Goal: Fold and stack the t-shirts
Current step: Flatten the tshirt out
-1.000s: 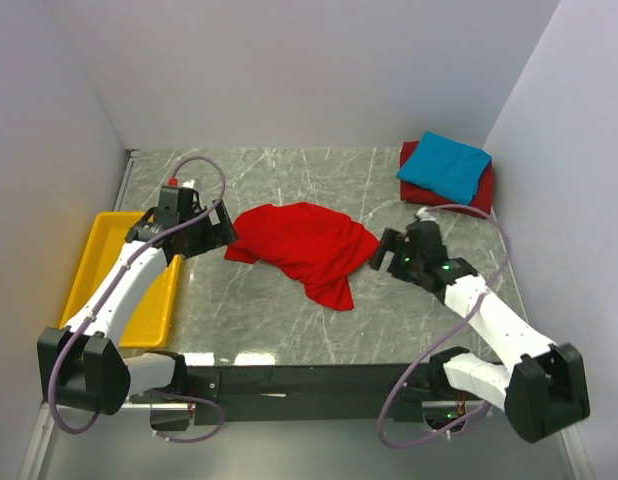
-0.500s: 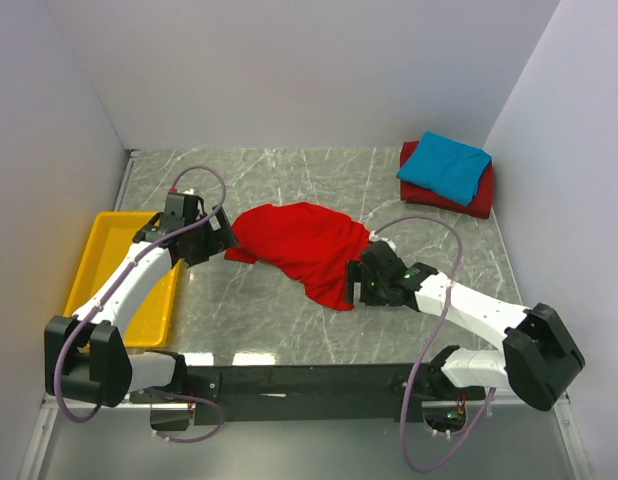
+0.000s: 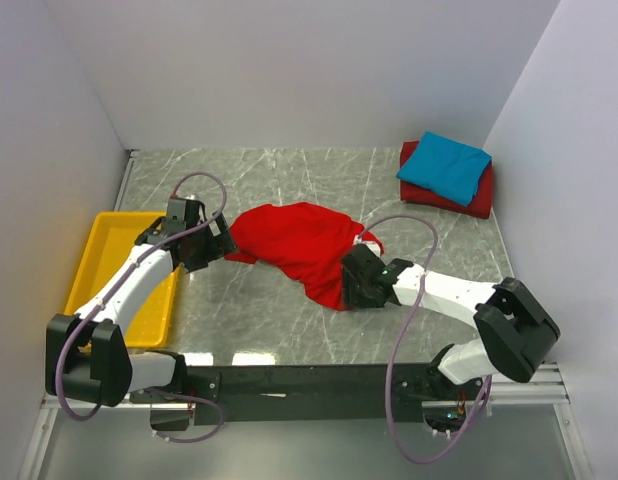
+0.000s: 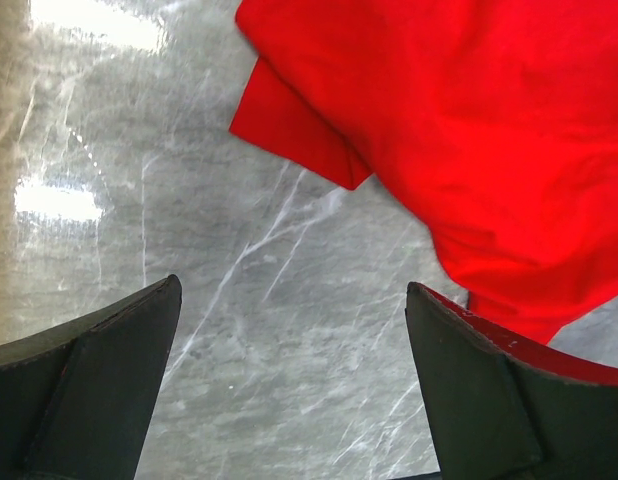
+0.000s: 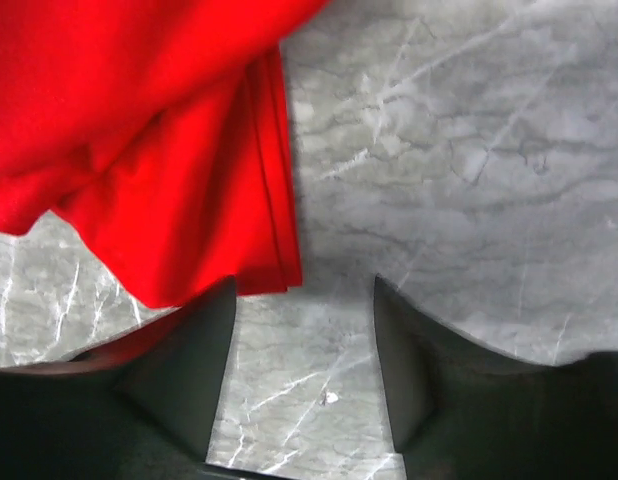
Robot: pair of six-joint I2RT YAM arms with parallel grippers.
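Near the middle of the desk [image 3: 269, 320] lies the bright red t-shirt [image 3: 304, 245], crumpled and unfolded. At its left edge the left fingers [image 4: 99, 370] stand spread wide over bare marble, grasping nothing, with a folded corner of the cloth just beyond them. At the shirt's near right corner the right fingers [image 5: 179, 370] sit low and parted, bare desk between them and the hem just beside one tip; they hold nothing. Far right, the turquoise t-shirt [image 3: 445, 166] sits folded on top of the darker red t-shirt [image 3: 481, 197]. A yellow tray [image 3: 99, 260] rests at the left edge.
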